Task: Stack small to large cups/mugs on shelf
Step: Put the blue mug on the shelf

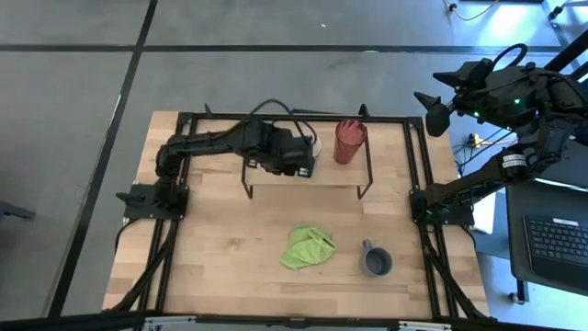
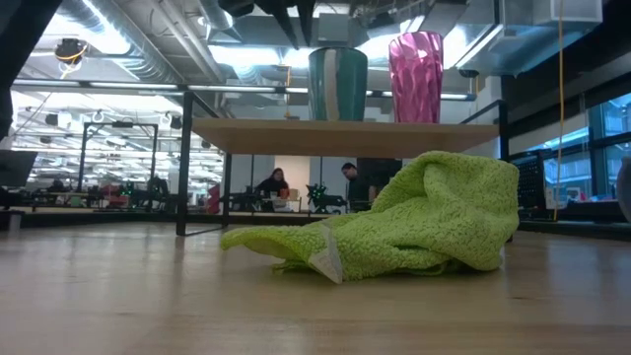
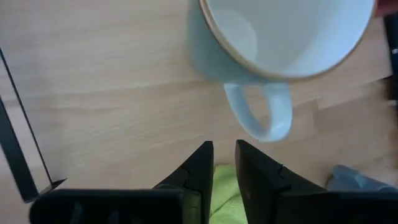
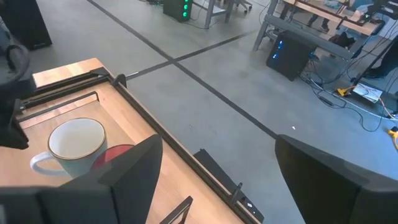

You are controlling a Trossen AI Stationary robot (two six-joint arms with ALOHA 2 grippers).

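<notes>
Above the shelf, the left pincer is being held nearly closed and empty beside the white mug, which is standing left of the red tumbler. A stray nudge on the handle risks tipping the mug off the shelf.

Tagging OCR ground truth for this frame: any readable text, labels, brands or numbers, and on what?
None readable in any view.
White mug: plain, no print.
Red tumbler: ribbed, no label.
Grey mug: no marking visible.
Green cloth: a pale tag at its edge, no text legible.
Laptop beside the table: key legends too small to read.
Room behind the shelf: no legible signs.
</notes>
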